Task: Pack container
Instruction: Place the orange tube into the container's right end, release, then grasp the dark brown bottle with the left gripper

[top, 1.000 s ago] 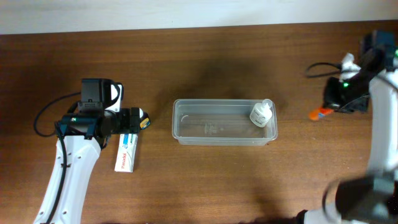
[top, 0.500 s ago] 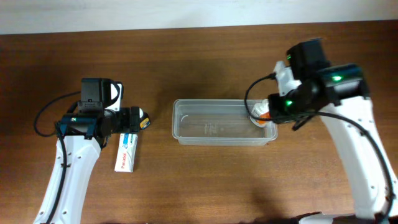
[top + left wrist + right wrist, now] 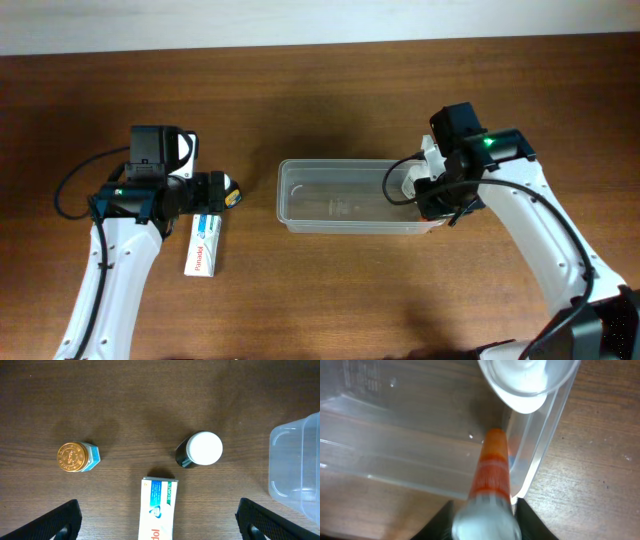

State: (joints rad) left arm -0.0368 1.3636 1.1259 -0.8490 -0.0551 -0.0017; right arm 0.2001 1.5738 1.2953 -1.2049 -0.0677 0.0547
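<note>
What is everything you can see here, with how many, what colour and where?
tub: one, clear, middle of table
white bottle: one, white, inside tub's right end
tube: one, orange, held over tub's right end
box: one, white and blue, left of tub
dark bottle: one, white cap, near box
jar: one, blue, gold lid, near box
table: one, brown
left hand: black, open, over box
right hand: black, gripping tube

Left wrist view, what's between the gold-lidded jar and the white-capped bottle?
Only bare table shows between gold-lidded jar and white-capped bottle in the left wrist view; the white box lies lower.
</note>
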